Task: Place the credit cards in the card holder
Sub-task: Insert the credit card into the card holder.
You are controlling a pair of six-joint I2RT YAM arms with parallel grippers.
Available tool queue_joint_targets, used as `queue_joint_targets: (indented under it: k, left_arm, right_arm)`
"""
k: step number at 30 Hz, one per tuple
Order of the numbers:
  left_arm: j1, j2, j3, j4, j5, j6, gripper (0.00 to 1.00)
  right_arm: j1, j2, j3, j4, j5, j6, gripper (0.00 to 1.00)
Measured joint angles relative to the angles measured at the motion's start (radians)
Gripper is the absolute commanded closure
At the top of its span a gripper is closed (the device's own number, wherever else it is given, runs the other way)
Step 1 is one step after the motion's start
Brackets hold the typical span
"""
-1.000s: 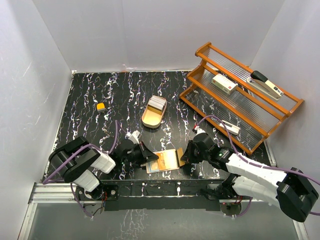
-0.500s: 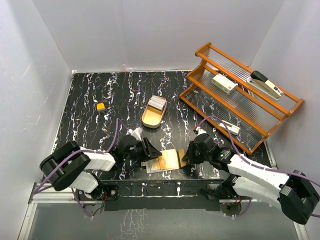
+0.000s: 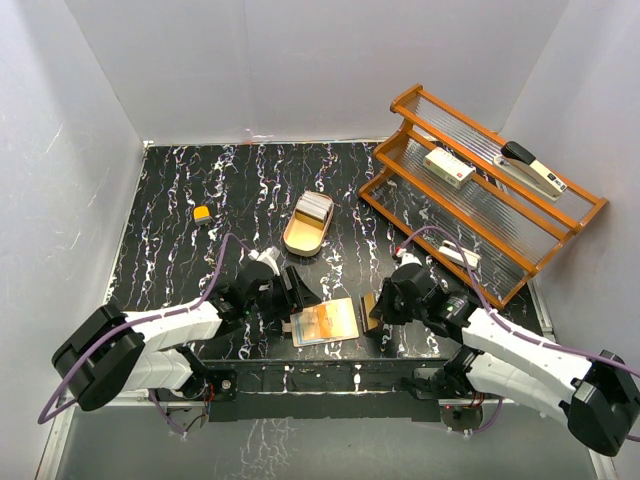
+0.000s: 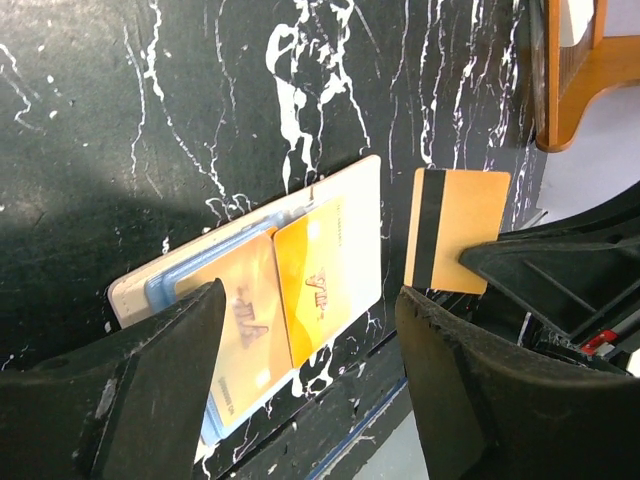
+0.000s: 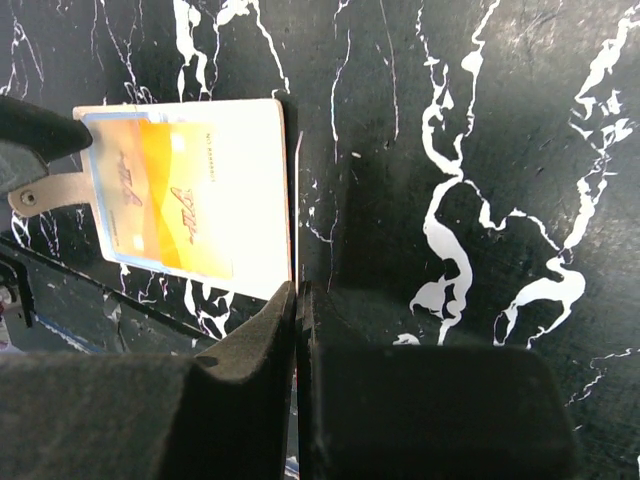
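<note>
The card holder (image 4: 350,200) lies open and flat at the near edge of the black, white-veined table (image 3: 180,260). It is a pale matte rectangle with glossy orange cards (image 4: 310,280) tucked in its slots. Our left gripper (image 4: 308,300) hangs over it with the fingers spread wide. Our right gripper (image 5: 297,290) pinches a thin tan card (image 4: 455,230) upright just right of the holder. The left wrist view shows its black stripe; the right wrist view sees it edge-on. More pale cards (image 3: 313,207) sit in the gold oval tray (image 3: 296,240) farther back. Since a second ago our left gripper has opened and risen a little over the holder.
</note>
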State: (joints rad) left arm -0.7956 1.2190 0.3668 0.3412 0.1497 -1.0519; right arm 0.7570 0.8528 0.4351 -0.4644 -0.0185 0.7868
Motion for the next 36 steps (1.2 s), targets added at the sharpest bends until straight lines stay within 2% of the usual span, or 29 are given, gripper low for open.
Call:
queue_joint_targets:
  k: [12, 28, 36]
  left_arm:
    - [-0.001, 0.027, 0.000, -0.027, 0.042, -0.105, 0.31]
    - [-0.056, 0.216, 0.039, 0.170, 0.101, -0.217, 0.31]
    - [-0.074, 0.257, 0.040, 0.233, 0.107, -0.259, 0.31]
  right_arm:
    - [0.000, 0.121, 0.027, 0.011, 0.026, -0.023, 1.00]
    - [0.002, 0.129, -0.004, 0.097, -0.033, 0.002, 1.00]
    - [0.003, 0.128, -0.008, 0.101, -0.040, 0.006, 1.00]
